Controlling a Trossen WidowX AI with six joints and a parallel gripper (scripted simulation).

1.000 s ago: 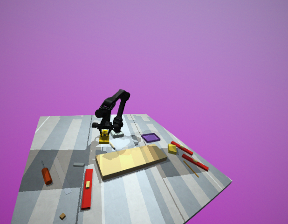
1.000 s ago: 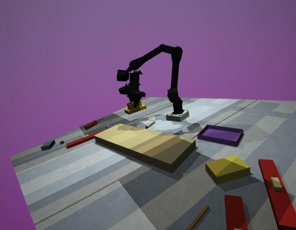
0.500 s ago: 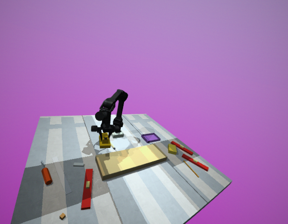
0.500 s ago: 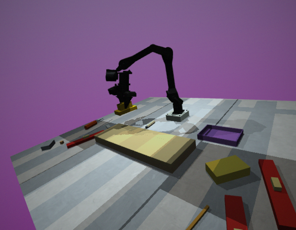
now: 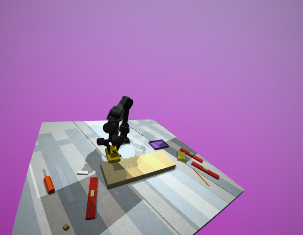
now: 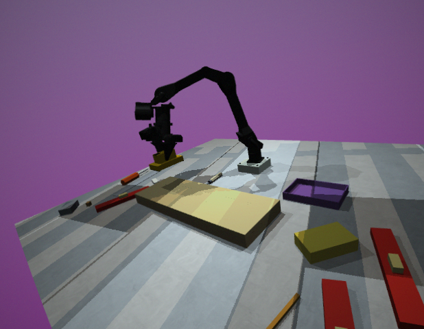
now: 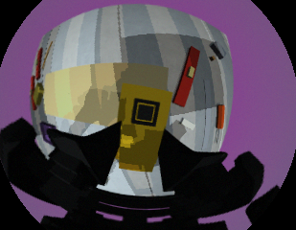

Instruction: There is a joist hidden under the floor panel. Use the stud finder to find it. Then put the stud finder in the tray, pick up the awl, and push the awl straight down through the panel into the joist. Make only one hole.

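Note:
The yellow stud finder (image 5: 113, 158) (image 6: 167, 163) (image 7: 138, 162), with a dark square on top, is held in the air by my gripper (image 5: 113, 148) (image 6: 167, 153) (image 7: 142, 125), which is shut on it. It hangs near the left end of the tan floor panel (image 5: 141, 167) (image 6: 212, 208) (image 7: 66, 91) in the top view. The joist is hidden. The purple tray (image 5: 156, 148) (image 6: 311, 201) is empty. A small tan-handled tool (image 6: 215, 177) lies behind the panel. An orange-handled tool with a thin shaft (image 5: 49, 184) (image 6: 130, 178) (image 7: 220, 117) lies left. I cannot tell which is the awl.
A red bar (image 5: 91, 208) (image 7: 184, 88) lies in front of the panel's left end. Two more red bars, a yellow block (image 5: 181, 156) (image 6: 325, 240) and a thin orange stick (image 5: 201, 177) lie right. A white piece (image 5: 82, 172), a brown cube (image 5: 65, 226) and a dark block (image 6: 68, 208) lie around.

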